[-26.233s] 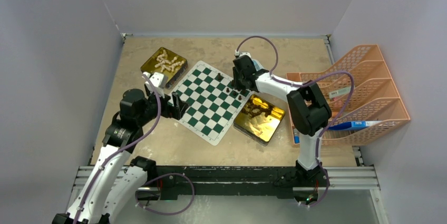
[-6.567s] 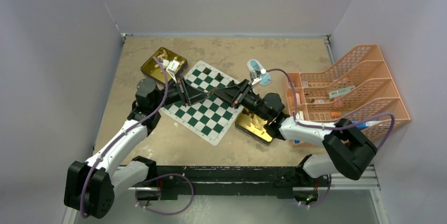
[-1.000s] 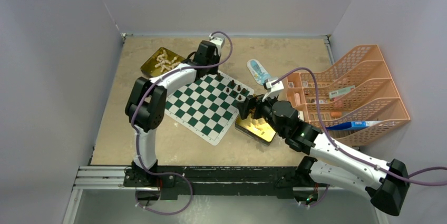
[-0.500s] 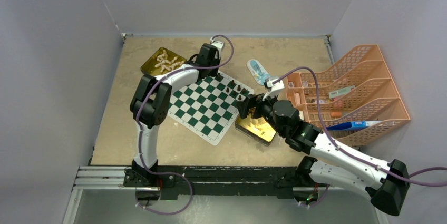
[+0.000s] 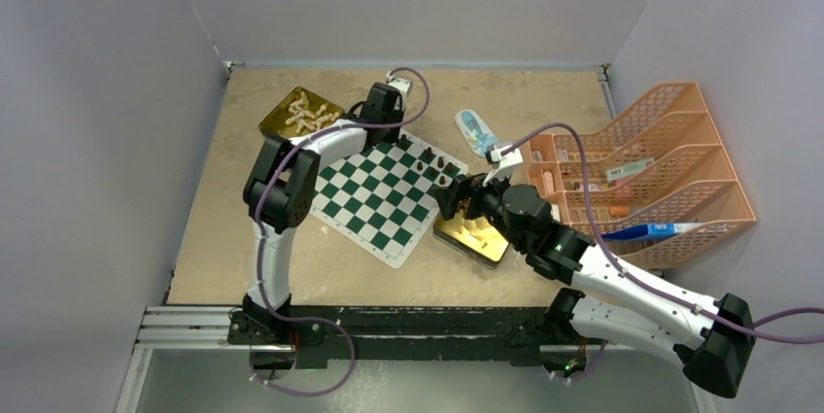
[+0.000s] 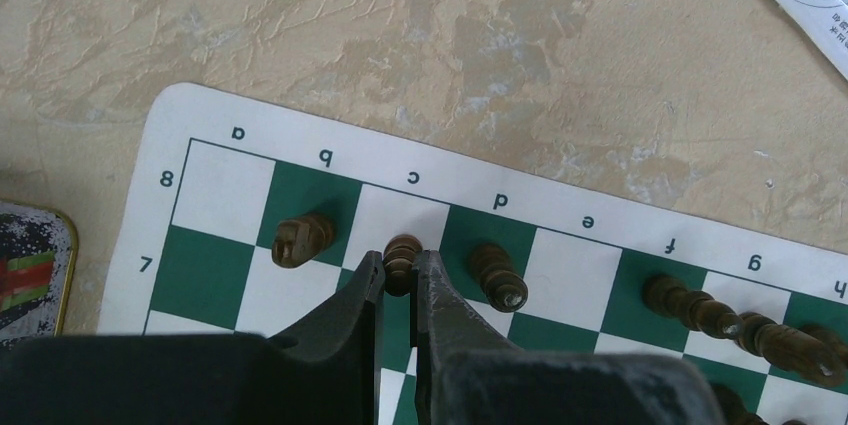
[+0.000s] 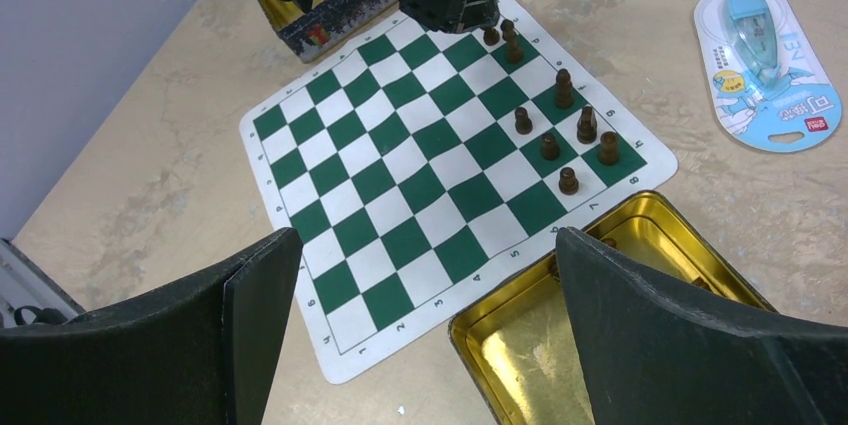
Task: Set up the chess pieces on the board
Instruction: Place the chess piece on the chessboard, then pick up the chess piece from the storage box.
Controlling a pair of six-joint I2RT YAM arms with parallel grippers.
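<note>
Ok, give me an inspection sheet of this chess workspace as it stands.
Surface: mottled tan tabletop.
Job's things: board lies angled; dark pieces stand along its far right edge; cream pieces heaped in the far tin.
Clutter: open near tin beside the board, correction-tape pack, orange tray rack.
Grippers: left gripper shut on a dark piece on the c file; right gripper open, by the near tin.
Cables: purple cables loop over both arms.
Surroundings: plain grey walls.
</note>
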